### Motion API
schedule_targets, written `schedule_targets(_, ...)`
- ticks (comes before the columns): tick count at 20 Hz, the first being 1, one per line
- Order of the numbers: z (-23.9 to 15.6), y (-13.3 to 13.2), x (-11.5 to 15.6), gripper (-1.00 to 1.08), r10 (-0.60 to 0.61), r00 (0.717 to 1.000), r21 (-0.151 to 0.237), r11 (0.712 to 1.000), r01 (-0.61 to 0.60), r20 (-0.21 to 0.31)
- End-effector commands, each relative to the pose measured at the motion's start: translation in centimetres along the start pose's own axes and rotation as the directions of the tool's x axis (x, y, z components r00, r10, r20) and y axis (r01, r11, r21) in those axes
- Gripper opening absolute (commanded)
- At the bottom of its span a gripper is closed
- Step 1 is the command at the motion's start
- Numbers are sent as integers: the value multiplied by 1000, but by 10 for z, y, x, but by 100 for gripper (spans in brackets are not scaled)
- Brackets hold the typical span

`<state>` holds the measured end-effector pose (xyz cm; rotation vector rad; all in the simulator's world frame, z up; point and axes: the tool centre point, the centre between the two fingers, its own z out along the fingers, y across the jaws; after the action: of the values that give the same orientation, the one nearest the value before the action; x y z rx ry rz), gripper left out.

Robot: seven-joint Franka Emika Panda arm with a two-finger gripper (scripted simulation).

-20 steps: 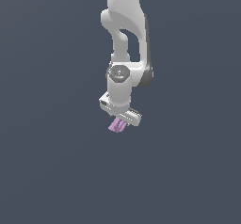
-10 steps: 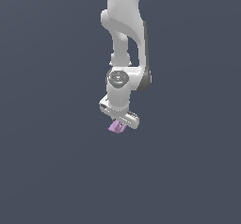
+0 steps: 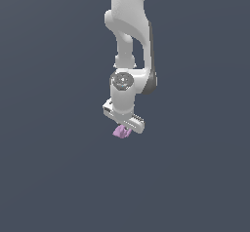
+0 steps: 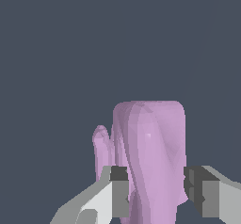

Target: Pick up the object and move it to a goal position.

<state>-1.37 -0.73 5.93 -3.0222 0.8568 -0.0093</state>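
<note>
Between the fingertips, the gripper (image 4: 153, 188) clamps the object (image 4: 149, 148). You are mid-transport. Next, carry it steadily to the goal.

The surface (image 3: 53, 177) is a plain, even dark slate-grey field from near to far, left to right, with no edge or seam visible.

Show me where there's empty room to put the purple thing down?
Bare grey lies all around the arm: to the exterior view's left, to its right, and below the purple object. The only crowded spot is right at the fingers, which squeeze the object from both sides.
</note>
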Motion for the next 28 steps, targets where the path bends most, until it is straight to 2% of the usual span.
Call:
schedule_targets(1,-1,1,0,-100,0,1000,-1,1000,0,1)
schedule_targets(11,-46,30,12,-100,-1,1000,0,1000,1,2)
schedule_targets(28,-209,130,60,-100,-3,1000,0,1000,3,5)
